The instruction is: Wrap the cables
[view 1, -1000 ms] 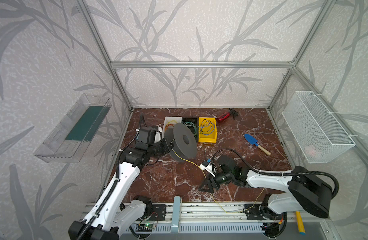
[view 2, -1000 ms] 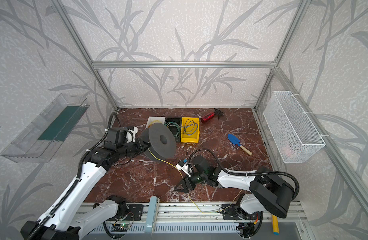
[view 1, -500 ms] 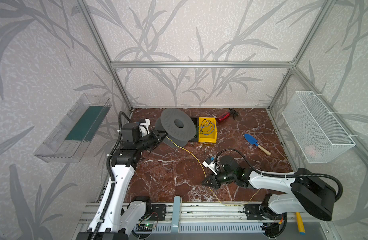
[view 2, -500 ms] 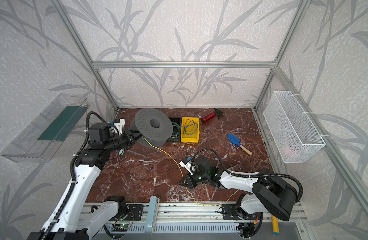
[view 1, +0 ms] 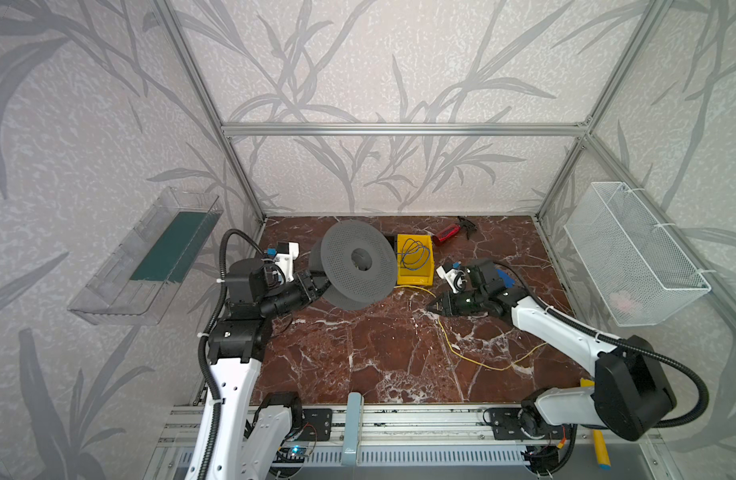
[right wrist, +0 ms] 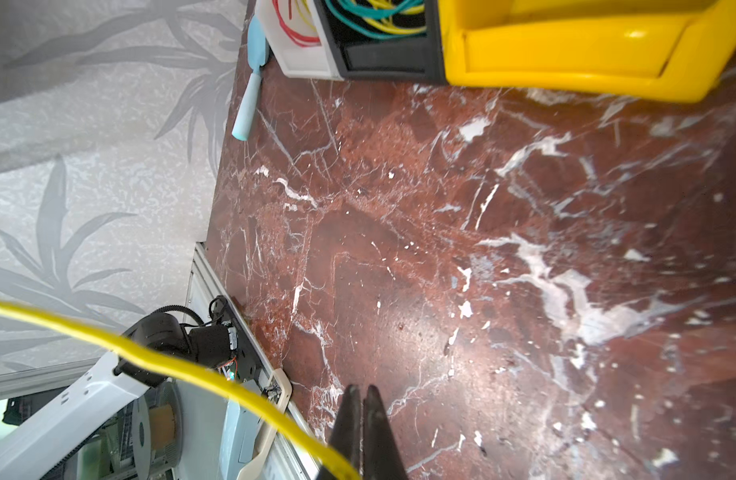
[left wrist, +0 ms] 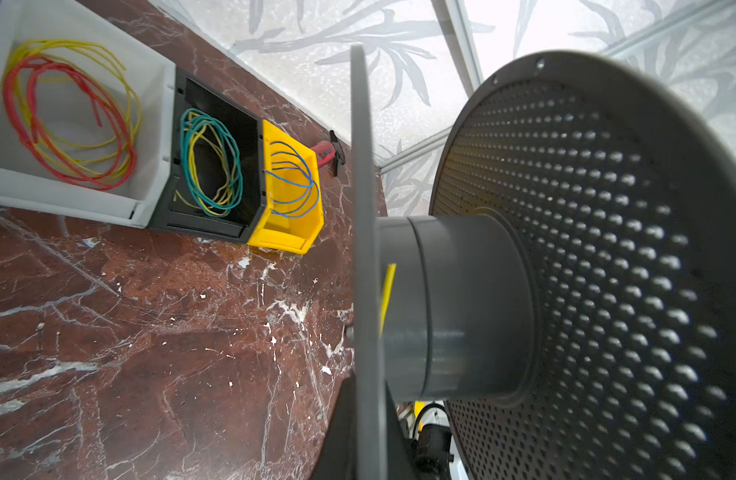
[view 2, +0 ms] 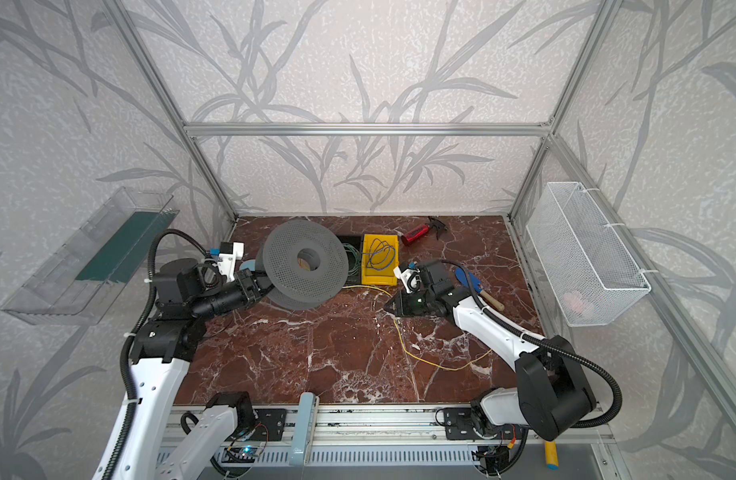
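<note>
**Cable strung from spool to worktop**

Your left end effector clamps the grey spool's flange, tilted above the worktop. It leaves the hub, passes your right end effector, pressed together, then trails across the worktop. You cannot tell whether it is pinched.

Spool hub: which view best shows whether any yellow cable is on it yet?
Left wrist: it sees the hub side-on between the flanges, with a short piece of cable against it. Both top views show the spool only by its perforated flange; the right wrist view misses the hub.
</note>
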Controlling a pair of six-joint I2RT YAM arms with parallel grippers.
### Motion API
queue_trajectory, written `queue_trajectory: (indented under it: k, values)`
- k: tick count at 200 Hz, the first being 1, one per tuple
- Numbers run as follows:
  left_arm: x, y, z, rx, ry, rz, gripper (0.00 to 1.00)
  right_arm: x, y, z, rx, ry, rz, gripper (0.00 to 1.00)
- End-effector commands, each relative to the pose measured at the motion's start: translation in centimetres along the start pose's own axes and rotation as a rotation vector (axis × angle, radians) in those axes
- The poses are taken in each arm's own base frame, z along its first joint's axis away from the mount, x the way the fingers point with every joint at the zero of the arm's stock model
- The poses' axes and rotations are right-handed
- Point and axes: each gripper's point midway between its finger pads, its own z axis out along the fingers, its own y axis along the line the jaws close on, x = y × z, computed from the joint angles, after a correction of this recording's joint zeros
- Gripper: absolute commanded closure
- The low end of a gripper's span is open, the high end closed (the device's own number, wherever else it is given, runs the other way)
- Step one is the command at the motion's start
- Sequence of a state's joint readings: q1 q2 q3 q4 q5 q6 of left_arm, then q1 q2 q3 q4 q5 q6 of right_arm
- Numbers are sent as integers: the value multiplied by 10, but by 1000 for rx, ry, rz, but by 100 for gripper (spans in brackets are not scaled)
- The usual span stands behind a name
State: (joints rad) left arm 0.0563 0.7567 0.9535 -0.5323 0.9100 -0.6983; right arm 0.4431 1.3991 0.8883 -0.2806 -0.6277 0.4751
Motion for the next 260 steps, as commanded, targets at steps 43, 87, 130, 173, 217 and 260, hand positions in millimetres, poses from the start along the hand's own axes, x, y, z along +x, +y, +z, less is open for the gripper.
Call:
queue_trajectory:
  k: [43,87,130,173,217,260]
  values:
    - [70,-3,-18,-110,226,318,100,-6,-46,-7,195,151,84,100]
    - [86,27,-4,-324,320,491,100,-43,-1,-22,82,143,49,100]
    - [94,42,3,-513,405,713,100,-63,68,-51,-125,112,28,100]
    - [86,50,39,-729,405,892,100,-87,151,-74,-328,15,-78,100]
    - [64,35,74,-854,269,870,100,-83,229,-106,-552,8,-194,100]
    - [20,14,72,-903,-23,632,100,-46,268,-110,-739,92,-218,100]
